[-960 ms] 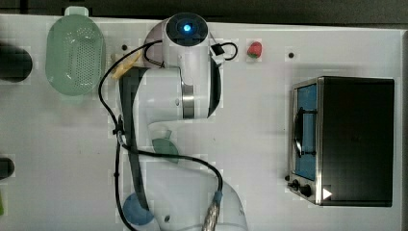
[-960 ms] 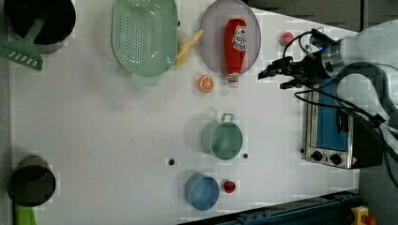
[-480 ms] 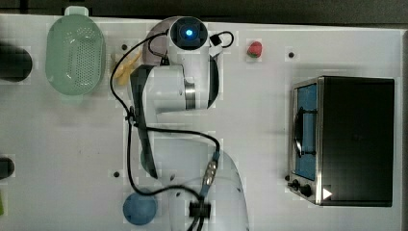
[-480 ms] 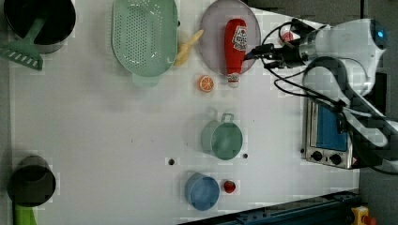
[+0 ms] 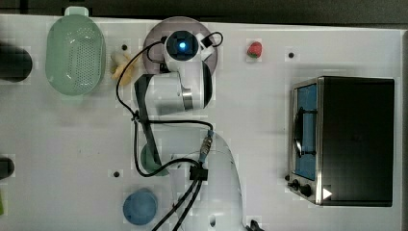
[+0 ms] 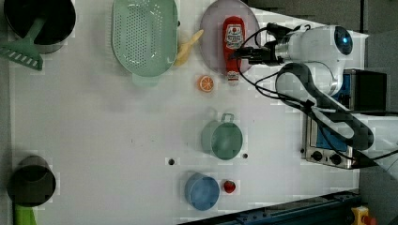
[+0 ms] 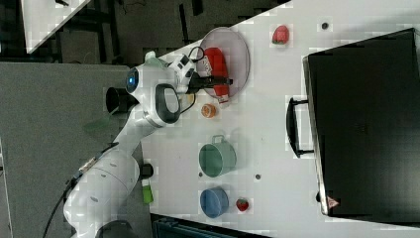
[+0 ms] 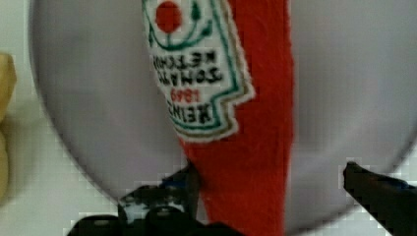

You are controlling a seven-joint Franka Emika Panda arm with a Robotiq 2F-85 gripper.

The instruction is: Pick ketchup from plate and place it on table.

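Wrist view, ketchup [image 8: 246,147] between spread end effector [image 8: 275,189] fingers

The white surface [image 6: 117,140] has a few small dark holes. In the left view, a pale lilac plate [image 6: 212,28] sits at the top edge, with a mint-green colander [image 6: 143,35] to the left view's left and a yellowish piece [image 6: 187,43] between them. An orange slice [image 6: 205,84] lies just below the plate. Lower down stand a teal cup [image 6: 222,139], a blue bowl [image 6: 202,191] and a small red fruit [image 6: 229,186] beside it. A black pot [image 6: 40,21] holds the upper left corner, a dark cup [image 6: 31,180] the lower left. A toaster oven [image 5: 346,139] stands at the top view's right, a strawberry [image 5: 254,49] near the far edge.
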